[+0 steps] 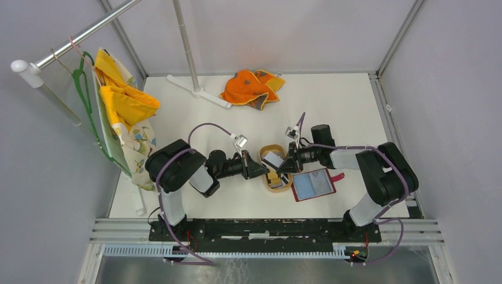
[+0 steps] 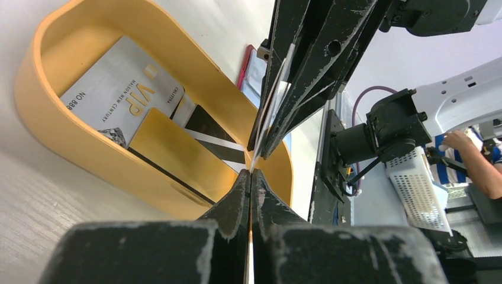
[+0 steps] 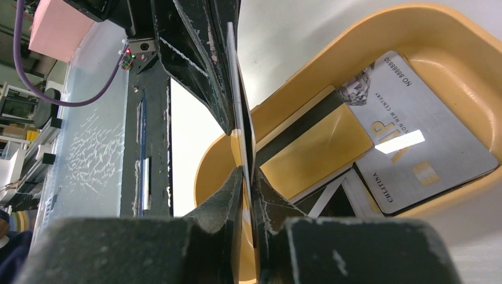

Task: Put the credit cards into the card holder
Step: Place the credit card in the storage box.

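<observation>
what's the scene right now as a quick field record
left gripper: shut on held card
right gripper: shut on the same card, from the opposite side
held card: edge-on between both grippers, above the plastic tray
in tray: silver vip card, gold card, others partly hidden
card holder: lying open on the table, right of the tray

Left arm (image 1: 177,170) and right arm (image 1: 382,168) both reach inward toward the tray (image 1: 273,146), elbows bent, forearms low and meeting head-on. Left gripper (image 1: 258,168) sits at the tray's left rim and right gripper (image 1: 284,164) over its right side, tips almost touching. Each pair of jaws is pressed tight on one card (image 3: 241,100) held edge-up; which grips harder is hard to judge.
</observation>
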You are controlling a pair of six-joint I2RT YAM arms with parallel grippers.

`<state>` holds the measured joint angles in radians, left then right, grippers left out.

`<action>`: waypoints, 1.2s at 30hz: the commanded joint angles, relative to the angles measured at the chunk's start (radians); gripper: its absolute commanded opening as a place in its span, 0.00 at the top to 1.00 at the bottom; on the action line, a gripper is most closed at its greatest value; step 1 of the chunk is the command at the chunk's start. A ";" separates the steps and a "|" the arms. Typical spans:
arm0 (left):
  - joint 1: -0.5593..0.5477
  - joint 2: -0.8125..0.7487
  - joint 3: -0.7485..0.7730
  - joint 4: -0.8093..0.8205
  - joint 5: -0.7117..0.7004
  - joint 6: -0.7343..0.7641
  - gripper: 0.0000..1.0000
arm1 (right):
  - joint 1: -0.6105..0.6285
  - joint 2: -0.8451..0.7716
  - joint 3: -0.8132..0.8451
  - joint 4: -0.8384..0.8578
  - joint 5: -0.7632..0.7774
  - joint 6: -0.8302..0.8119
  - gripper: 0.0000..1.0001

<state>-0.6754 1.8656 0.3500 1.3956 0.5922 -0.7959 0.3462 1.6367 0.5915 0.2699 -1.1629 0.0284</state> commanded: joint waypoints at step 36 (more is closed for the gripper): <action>-0.014 -0.027 0.106 -0.267 -0.152 -0.113 0.96 | -0.107 -0.223 0.117 -0.321 -0.010 -0.362 0.99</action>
<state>-0.6651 1.8858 0.4202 1.2552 0.5175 -0.8894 0.2436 1.4746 0.6781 -0.0097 -1.1503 -0.2680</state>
